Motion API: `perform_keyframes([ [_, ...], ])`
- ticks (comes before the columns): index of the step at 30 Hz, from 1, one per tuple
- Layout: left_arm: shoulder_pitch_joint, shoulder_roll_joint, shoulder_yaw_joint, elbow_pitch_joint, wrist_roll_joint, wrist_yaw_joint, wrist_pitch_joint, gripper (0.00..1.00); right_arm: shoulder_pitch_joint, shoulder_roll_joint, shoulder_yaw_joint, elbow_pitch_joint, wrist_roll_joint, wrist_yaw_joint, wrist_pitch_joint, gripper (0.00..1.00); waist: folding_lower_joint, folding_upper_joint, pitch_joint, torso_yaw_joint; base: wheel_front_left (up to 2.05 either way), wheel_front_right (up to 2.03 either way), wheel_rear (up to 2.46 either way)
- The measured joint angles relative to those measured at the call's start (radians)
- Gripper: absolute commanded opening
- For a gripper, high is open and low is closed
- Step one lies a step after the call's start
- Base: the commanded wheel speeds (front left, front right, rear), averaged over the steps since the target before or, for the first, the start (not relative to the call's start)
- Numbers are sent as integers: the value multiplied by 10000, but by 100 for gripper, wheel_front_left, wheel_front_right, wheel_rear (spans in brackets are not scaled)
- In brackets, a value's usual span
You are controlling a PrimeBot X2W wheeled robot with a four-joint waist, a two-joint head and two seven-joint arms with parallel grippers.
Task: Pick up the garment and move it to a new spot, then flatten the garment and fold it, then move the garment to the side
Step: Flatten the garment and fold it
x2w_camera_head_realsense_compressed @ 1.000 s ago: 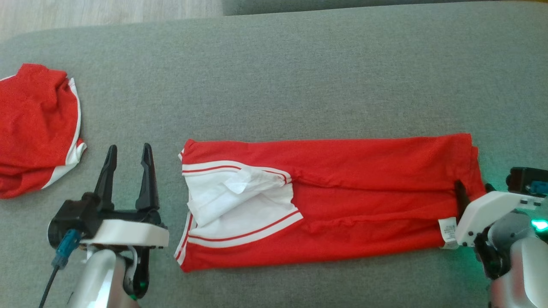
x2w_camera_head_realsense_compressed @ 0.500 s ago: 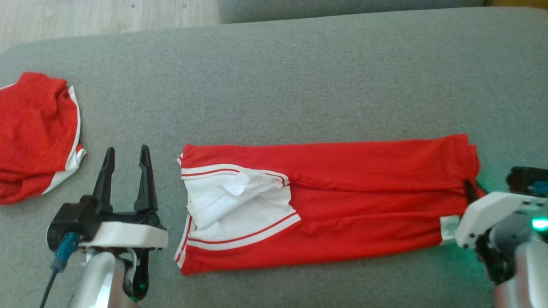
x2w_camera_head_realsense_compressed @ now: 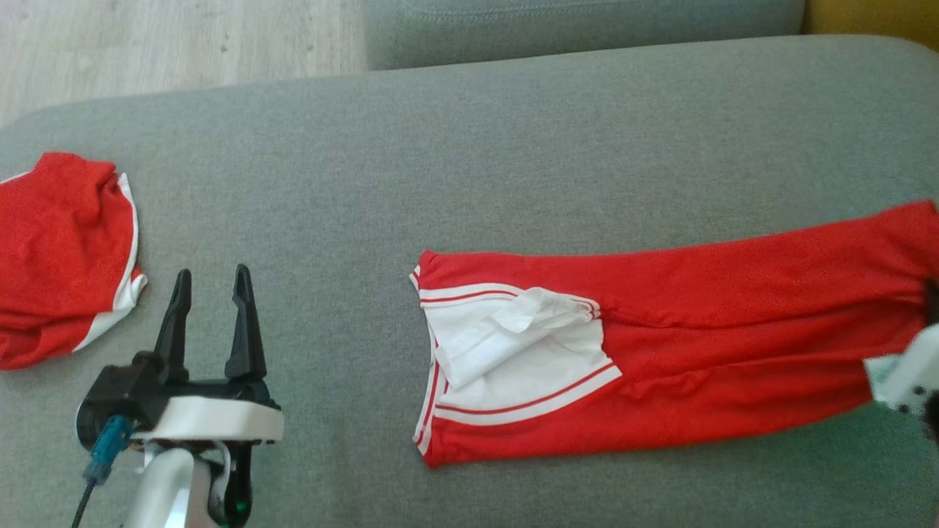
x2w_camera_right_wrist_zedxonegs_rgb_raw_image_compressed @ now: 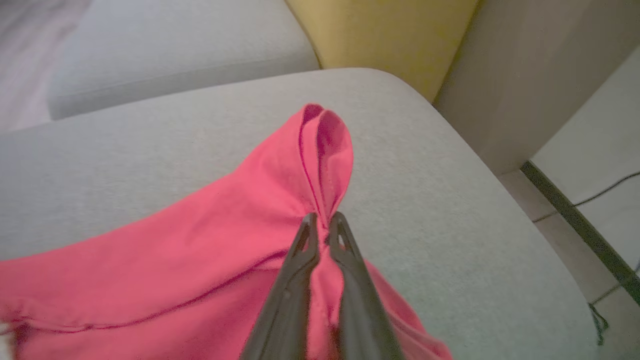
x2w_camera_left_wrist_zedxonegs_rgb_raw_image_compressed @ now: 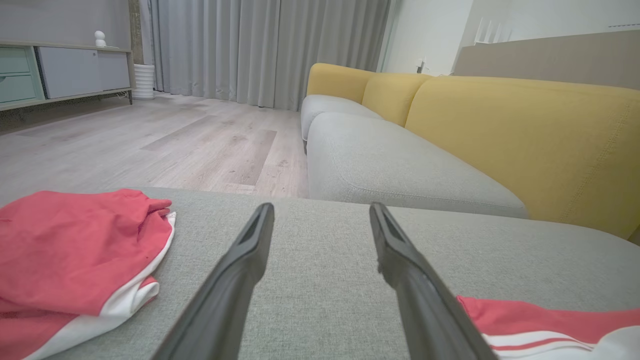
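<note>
A grey cushion [x2w_camera_head_realsense_compressed: 513,147] spans the scene, with pale wood floor [x2w_camera_head_realsense_compressed: 147,44] beyond its far left corner; in the left wrist view a sofa [x2w_camera_left_wrist_zedxonegs_rgb_raw_image_compressed: 500,140] with grey seats and yellow backs stands past the far edge. The garment [x2w_camera_head_realsense_compressed: 697,345], red and long, lies across the near right of the cushion, running left to right; its right end slants a little toward the far side and reaches the right edge of the head view; its left end carries a white panel [x2w_camera_head_realsense_compressed: 513,359] trimmed with red stripes, one white flap creased over on top. A second red piece [x2w_camera_head_realsense_compressed: 51,257] with white trim lies bunched at the cushion's left edge, well apart from the garment. The left gripper [x2w_camera_head_realsense_compressed: 213,282] is at the near left, between the two pieces and touching neither; its jaws are spread wide, with bare cushion between them. The right gripper [x2w_camera_right_wrist_zedxonegs_rgb_raw_image_compressed: 324,222] is at the garment's right end; its jaws are pressed together, pinching a pleat of the red cloth, which rises in a small doubled loop just past the fingertips.
</note>
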Motion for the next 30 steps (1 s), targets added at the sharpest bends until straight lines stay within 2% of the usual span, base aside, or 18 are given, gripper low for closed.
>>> perform_keyframes([
  [2,31,-13,19,-2,19,0,0,100,11,21,493,-295,623,0,282,0,0,0,-84,-18,0,0,0],
  [5,186,-19,36,-21,102,0,0,100,145,27,1827,-639,1789,0,499,0,-1,0,-172,-80,0,0,0],
  [10,303,-17,58,-13,115,0,0,100,242,23,4801,-571,3131,0,134,0,0,0,-201,-83,0,0,0],
  [14,299,-4,73,35,165,2,2,100,-181,6,6938,451,3812,0,-673,0,0,0,-159,12,0,0,0],
  [18,281,21,12,178,163,0,46,100,-1153,-13,8560,1918,4633,0,-1425,0,0,0,-65,195,0,0,0],
  [19,281,21,12,178,163,0,46,100,-1153,-13,8560,1918,4633,0,-1425,0,0,0,-65,195,0,0,0],
  [24,54,17,-199,311,161,-4,58,100,-2467,-79,9789,3697,5365,0,-2236,0,1,0,71,556,0,0,0],
  [25,2,17,-257,330,161,-8,58,100,-2646,-88,9925,4034,5434,0,-2334,16,1,0,93,638,0,0,0],
  [27,-67,8,-351,368,159,-13,58,100,-2895,-138,10192,4543,5733,0,-2477,100,0,0,137,780,0,0,0],
  [30,-67,10,-366,497,144,-84,58,100,-3036,-159,10537,4801,6654,0,-2706,100,1,0,182,857,0,0,0],
])
